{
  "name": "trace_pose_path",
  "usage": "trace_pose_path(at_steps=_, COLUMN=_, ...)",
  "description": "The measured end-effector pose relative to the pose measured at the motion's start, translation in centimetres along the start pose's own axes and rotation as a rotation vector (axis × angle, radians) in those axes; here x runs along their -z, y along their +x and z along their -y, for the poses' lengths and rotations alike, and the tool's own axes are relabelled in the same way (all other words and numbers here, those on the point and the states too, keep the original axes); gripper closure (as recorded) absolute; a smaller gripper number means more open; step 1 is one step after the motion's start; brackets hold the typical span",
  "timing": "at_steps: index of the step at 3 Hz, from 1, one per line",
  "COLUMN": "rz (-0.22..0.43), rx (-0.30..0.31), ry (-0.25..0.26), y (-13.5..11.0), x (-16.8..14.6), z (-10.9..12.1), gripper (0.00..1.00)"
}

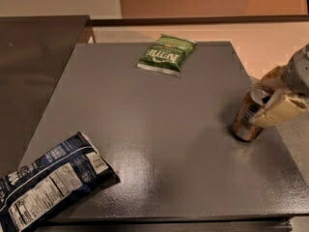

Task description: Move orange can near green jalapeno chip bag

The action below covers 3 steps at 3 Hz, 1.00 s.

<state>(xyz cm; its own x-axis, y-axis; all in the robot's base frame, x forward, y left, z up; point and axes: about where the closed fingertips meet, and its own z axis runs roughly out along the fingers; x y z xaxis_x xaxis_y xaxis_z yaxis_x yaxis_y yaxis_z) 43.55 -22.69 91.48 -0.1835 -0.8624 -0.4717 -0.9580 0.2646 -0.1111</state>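
The orange can (pixel 244 123) stands near the right edge of the grey table (pixel 159 129), slightly tilted, its silver top showing. My gripper (pixel 263 102) comes in from the right and is shut on the can: one cream finger (pixel 282 111) lies across its front and the other (pixel 271 76) sits behind it. The green jalapeno chip bag (pixel 166 55) lies flat at the far middle of the table, well to the left of and beyond the can.
A dark blue chip bag (pixel 48 182) with a white nutrition label lies at the near left corner, hanging over the edge. A dark counter (pixel 34 66) adjoins the table on the left. A light floor lies beyond the right edge.
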Motion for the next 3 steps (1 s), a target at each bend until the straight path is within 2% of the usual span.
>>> trace_pose_path(at_steps=1, rz=-0.018, rx=-0.029, ry=0.018, y=-0.9, x=-0.4, z=3.7, gripper=1.0)
trace_pose_path(at_steps=2, rz=-0.048, rx=-0.07, ry=0.041, y=-2.0, x=-1.2, z=8.6, gripper=1.0)
trace_pose_path(at_steps=3, rz=-0.047, rx=-0.125, ry=0.075, y=-3.3, x=-2.0, z=14.0, gripper=1.0)
